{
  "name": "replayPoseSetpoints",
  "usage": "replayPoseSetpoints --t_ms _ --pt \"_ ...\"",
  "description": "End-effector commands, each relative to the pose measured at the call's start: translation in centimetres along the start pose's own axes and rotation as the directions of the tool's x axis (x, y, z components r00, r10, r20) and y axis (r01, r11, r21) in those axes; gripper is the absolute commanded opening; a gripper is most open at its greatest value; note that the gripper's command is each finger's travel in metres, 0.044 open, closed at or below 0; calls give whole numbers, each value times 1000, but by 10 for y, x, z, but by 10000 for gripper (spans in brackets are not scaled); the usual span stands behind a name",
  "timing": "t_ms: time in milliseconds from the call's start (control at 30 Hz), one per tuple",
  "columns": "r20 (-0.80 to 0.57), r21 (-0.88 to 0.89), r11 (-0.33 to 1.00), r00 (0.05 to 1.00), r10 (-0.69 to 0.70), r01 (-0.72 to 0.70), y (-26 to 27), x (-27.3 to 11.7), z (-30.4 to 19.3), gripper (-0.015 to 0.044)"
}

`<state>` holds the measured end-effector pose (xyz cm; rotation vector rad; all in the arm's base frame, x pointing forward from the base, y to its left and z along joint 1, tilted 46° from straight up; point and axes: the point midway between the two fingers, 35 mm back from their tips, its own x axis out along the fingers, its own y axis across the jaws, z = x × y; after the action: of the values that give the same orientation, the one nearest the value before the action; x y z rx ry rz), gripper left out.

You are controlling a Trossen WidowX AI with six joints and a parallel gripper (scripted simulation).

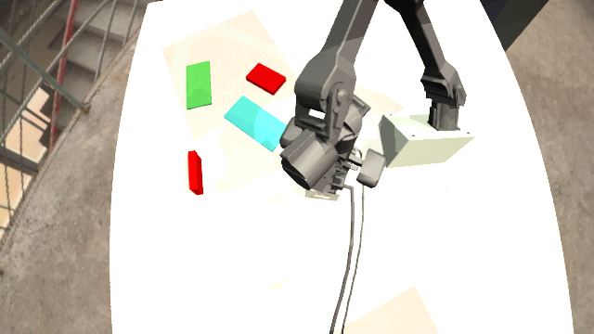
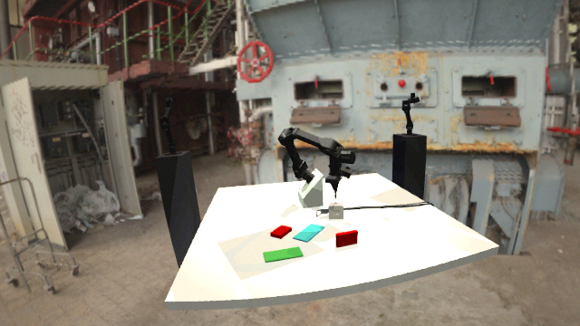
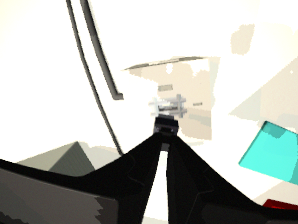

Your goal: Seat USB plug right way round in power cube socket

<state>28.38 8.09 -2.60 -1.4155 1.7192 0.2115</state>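
Observation:
My gripper (image 2: 335, 195) (image 3: 165, 140) points down and is shut on the USB plug (image 3: 165, 124), a small dark block at the fingertips. The pale power cube (image 2: 335, 212) (image 3: 192, 77) stands below. A small gap shows between the fingertips and the cube's top in the exterior view, so the plug is above it. The cube's top has small slots, and a light grey, frame-like piece (image 3: 175, 106) shows just beyond the plug in the wrist view. The arm hides most of the cube in the top view. Which way round the plug faces cannot be told.
Dark cables (image 1: 351, 232) (image 2: 385, 206) (image 3: 102, 65) run beside the cube. A pale angular block (image 1: 422, 150) (image 2: 312, 196) stands close by, under the arm's base. A cyan tile (image 1: 255, 122) (image 2: 309, 233) (image 3: 272, 152), a green tile (image 1: 199, 85) (image 2: 283, 254) and two red blocks (image 1: 265, 78) (image 1: 195, 173) lie on the other side.

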Motion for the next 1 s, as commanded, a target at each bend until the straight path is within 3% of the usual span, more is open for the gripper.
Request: replayPoseSetpoints --t_ms 0,467,967 --pt "-1 119 993 1000 1 -1 0 1 0 0" --pt "-1 466 885 1000 1 0 0 1 0 0" --pt "-1 769 639 1000 1 0 0 1 0 0"
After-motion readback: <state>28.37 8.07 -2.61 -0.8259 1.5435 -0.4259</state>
